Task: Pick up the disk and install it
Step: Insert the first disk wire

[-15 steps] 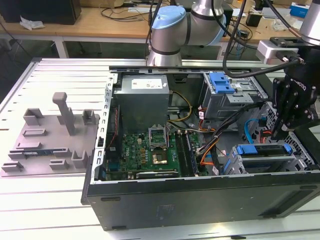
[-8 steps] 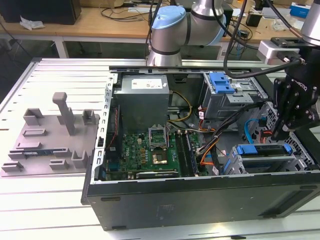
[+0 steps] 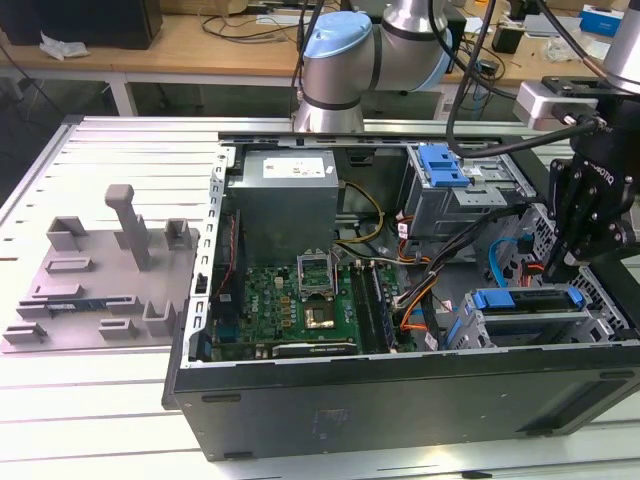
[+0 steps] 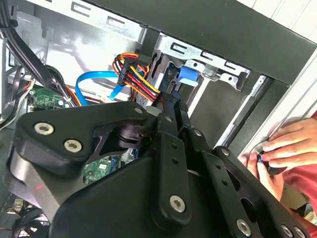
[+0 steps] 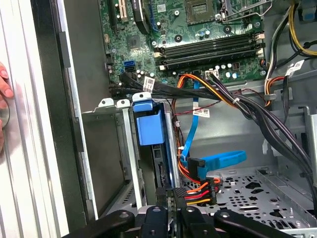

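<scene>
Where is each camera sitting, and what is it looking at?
Exterior view: off the arm, looking down into the open computer case on the table; the arm and claw show.
First wrist view: rides on the wrist, looking past the claw at the disk and the motherboard.
Second wrist view: rides on the wrist, behind the claw, facing the case's rim and a person's hand.
Shared: both wrist views show the claw and that hand.

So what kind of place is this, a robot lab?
Probably a robotics lab or workshop: a robot arm reaches over an open computer case on a slotted metal table, with wooden workbenches covered in cables behind.
</scene>
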### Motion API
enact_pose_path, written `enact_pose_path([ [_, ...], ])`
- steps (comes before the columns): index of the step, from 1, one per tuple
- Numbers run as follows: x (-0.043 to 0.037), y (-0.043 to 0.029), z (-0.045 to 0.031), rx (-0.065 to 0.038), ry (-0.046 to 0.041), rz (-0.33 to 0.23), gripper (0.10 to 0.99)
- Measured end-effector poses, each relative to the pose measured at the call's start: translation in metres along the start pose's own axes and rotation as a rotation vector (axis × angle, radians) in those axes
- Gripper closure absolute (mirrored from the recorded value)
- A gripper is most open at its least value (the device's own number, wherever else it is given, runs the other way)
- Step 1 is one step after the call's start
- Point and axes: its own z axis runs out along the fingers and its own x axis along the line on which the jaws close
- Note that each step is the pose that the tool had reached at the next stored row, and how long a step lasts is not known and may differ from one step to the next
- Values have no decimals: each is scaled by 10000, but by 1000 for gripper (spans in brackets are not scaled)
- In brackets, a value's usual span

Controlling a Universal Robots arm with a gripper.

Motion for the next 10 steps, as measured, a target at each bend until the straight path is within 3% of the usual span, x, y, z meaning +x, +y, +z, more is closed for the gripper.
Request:
enact_pose_path([
  [10, 8, -1, 14, 0, 3, 0, 922],
])
